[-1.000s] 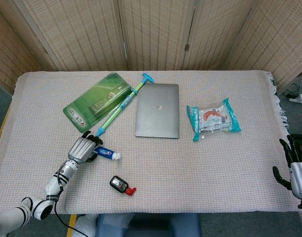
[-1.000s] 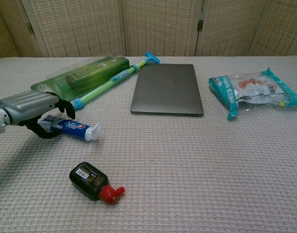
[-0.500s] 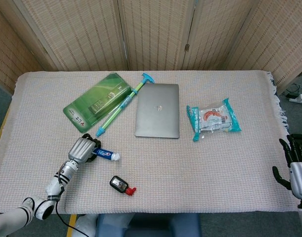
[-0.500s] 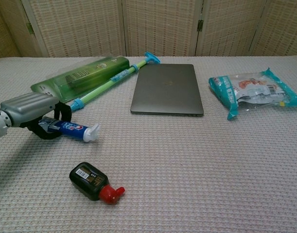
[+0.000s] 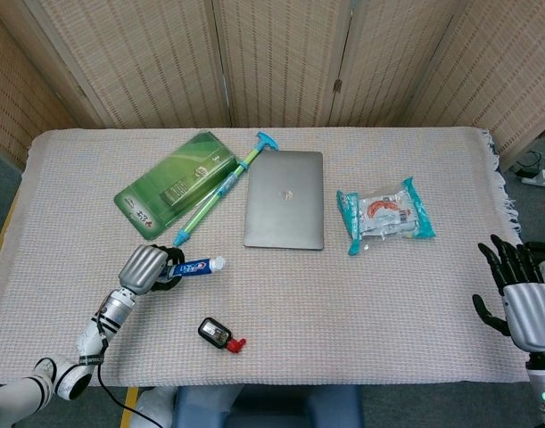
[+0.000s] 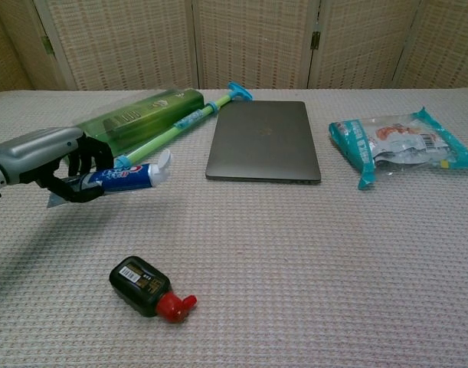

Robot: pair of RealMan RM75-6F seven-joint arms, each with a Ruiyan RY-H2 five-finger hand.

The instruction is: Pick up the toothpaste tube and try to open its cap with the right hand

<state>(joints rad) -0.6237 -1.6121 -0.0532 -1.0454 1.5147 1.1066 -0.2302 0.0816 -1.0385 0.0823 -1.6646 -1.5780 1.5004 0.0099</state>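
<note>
Left hand (image 6: 54, 165) of mine holds the toothpaste tube (image 6: 126, 175) above the tabletop left of its middle, long axis level, cap (image 6: 164, 162) pointing right. My right hand (image 5: 520, 299), fingers spread and holding nothing, moves inward at the right edge.

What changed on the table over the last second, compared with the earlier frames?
The left hand, already gripping the toothpaste tube, lifted it off the table; its white cap now tilts upward. The right hand, open, moved further into the head view. The laptop, black bottle, snack packet, long green stick with blue ends and green package stayed put.
</note>
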